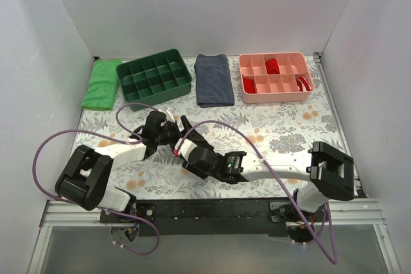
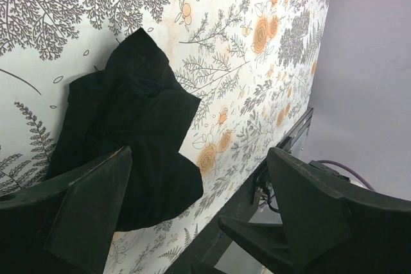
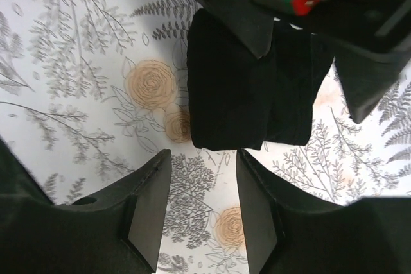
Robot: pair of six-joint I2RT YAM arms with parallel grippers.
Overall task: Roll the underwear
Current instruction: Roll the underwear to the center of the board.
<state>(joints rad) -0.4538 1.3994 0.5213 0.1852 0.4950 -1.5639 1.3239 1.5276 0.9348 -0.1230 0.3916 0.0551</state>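
The black underwear [image 3: 247, 91] lies on the floral table as a compact, folded-over bundle; it also shows in the left wrist view [image 2: 131, 136] as a crumpled heap. In the top view it is mostly hidden under the two grippers. My left gripper [image 2: 199, 216] is open wide, its left finger [image 2: 83, 213] against the bundle's edge; its jaws straddle the far end of the bundle. My right gripper [image 3: 204, 206] is open and empty, its fingertips just short of the bundle's near edge. In the top view the left gripper [image 1: 162, 129] and right gripper [image 1: 184, 138] meet tip to tip.
At the back stand a green tray [image 1: 187, 72], a green cloth [image 1: 101, 83], a folded navy-grey cloth [image 1: 214, 79] and a pink tray [image 1: 276, 98] holding red rolled garments [image 1: 272, 65]. The table's dark front rail [image 2: 257, 190] runs close to the left gripper.
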